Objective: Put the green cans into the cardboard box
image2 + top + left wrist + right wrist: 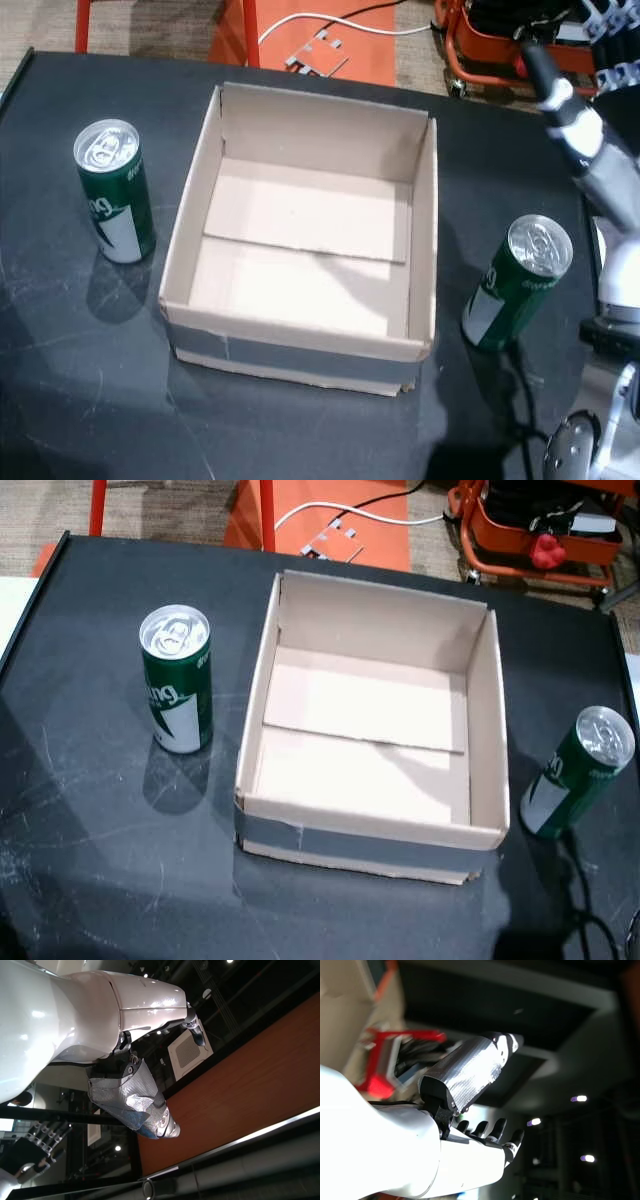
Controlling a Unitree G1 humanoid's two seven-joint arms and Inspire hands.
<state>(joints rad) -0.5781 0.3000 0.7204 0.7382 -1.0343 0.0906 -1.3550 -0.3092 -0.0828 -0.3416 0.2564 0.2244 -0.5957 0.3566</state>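
Two green cans stand upright on the black table in both head views. One can point(176, 680) point(115, 190) is left of the cardboard box point(370, 828) point(290, 345); the other can point(578, 772) point(517, 283) is right of it. The box is open-topped with nothing inside. My right hand point(590, 130) hovers open beyond the right can, above the table's far right edge, holding nothing. The right wrist view shows its taped thumb point(470, 1070) and spread fingers point(490, 1130) against a ceiling. My left hand point(100, 1060) appears only in the left wrist view, open, with a taped thumb point(135, 1105).
The table point(100, 860) ends close behind the box and at both sides. Past its far edge stand an orange frame point(265, 510) and a red cart point(540, 535) on the floor. A dark cable point(585, 910) lies near the right can.
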